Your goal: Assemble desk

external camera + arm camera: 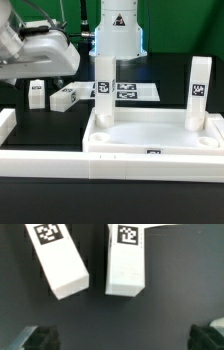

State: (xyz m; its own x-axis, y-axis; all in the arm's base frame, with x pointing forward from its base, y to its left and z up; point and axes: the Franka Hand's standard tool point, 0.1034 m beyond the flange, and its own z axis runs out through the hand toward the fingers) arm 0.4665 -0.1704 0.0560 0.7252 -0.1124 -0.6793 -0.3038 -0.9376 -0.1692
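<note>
Your claw point(125, 339) hangs released and empty over one loose leg point(62, 266) and a second loose leg point(127, 263), which lie apart on the bench point(150, 319). Nearby, the tabletop point(150, 128) carries one upright leg point(104, 85) and another upright leg point(198, 90) in its corners.

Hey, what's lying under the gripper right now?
Below the open gripper, one leg and a second leg lie apart on the dark table. The faces they rest on are covered.
</note>
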